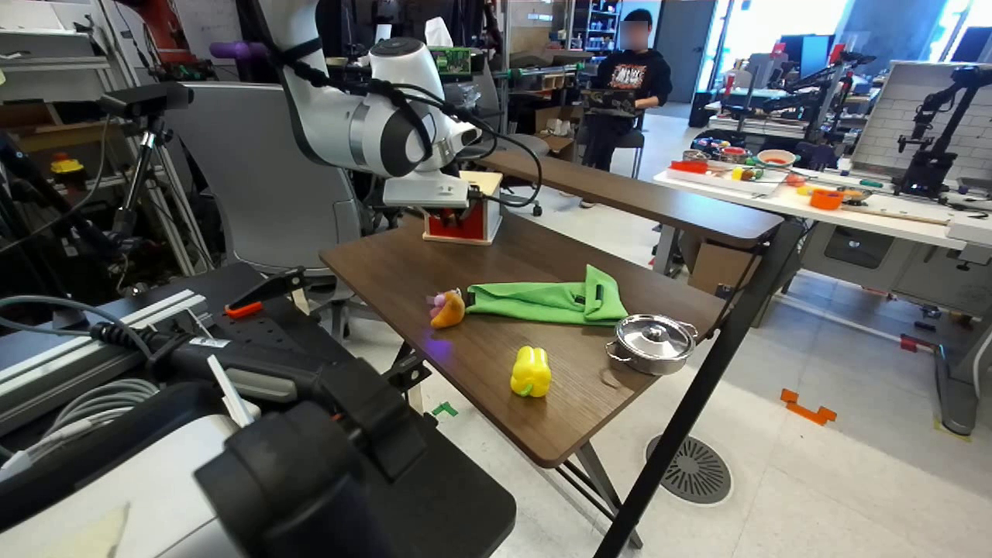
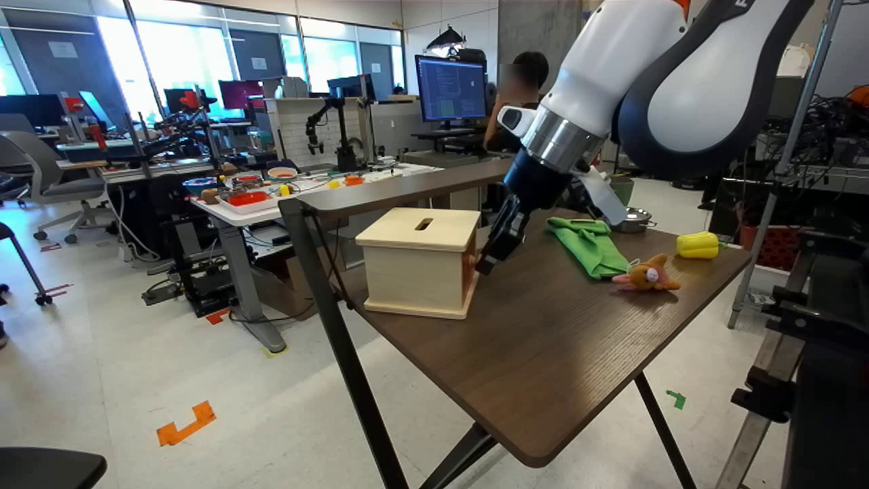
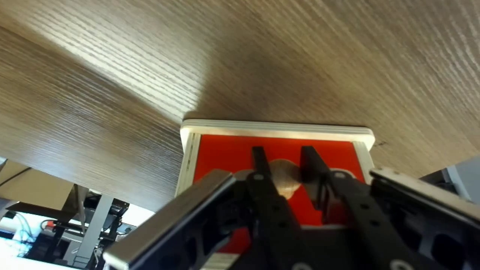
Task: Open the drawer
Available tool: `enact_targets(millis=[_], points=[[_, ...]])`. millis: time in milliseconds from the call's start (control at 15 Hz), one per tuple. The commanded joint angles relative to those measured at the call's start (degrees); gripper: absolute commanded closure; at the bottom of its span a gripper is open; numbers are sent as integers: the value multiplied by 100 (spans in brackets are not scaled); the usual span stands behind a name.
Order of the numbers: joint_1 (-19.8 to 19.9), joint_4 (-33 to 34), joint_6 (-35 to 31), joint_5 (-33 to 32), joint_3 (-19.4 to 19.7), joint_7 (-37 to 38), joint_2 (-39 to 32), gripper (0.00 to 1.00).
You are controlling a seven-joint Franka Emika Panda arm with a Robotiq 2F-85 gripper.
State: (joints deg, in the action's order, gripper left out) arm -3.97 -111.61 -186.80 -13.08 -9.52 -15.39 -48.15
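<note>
The drawer (image 3: 232,152) has a red front set inside a pale wooden frame, with a round wooden knob (image 3: 284,176) in its middle. Its pale box has a slotted top and stands on the table in both exterior views (image 1: 496,209) (image 2: 414,278). The red front (image 1: 446,229) faces the arm and sits level with the frame, as far as I can see. My gripper (image 3: 283,148) has its two black fingers on either side of the knob, seemingly touching it. It is also at the red front in both exterior views (image 1: 463,223) (image 2: 486,263), where the knob is hidden.
A green cloth (image 1: 535,302), an orange plush toy (image 1: 447,310), a yellow pepper (image 1: 531,372) and a lidded metal pot (image 1: 655,345) lie on the brown table (image 2: 543,367). A raised shelf (image 2: 407,190) runs along the table behind the box.
</note>
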Motion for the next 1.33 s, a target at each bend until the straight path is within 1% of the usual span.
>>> enact_targets(millis=[0,267,333,467,733,800,867,933,1267], points=[[114,207,-42,-116,-71,0,-177,93],[130,116,-9,-131,-96,-7,-122,93],[274,70,69,-177,-250,-58,-107,93],[271,-43,130,-163,-230,-48,-18,93],[575,-321,354,-233,-524,-155,131,93],[720,-370,405,-269,-655,-213,131,93],[723,-441,504,-252,-650,-188,205,93],[819,-495,546,-263,-704,-213,222,93],[905,-825,825,-145,-677,-222,523,93]])
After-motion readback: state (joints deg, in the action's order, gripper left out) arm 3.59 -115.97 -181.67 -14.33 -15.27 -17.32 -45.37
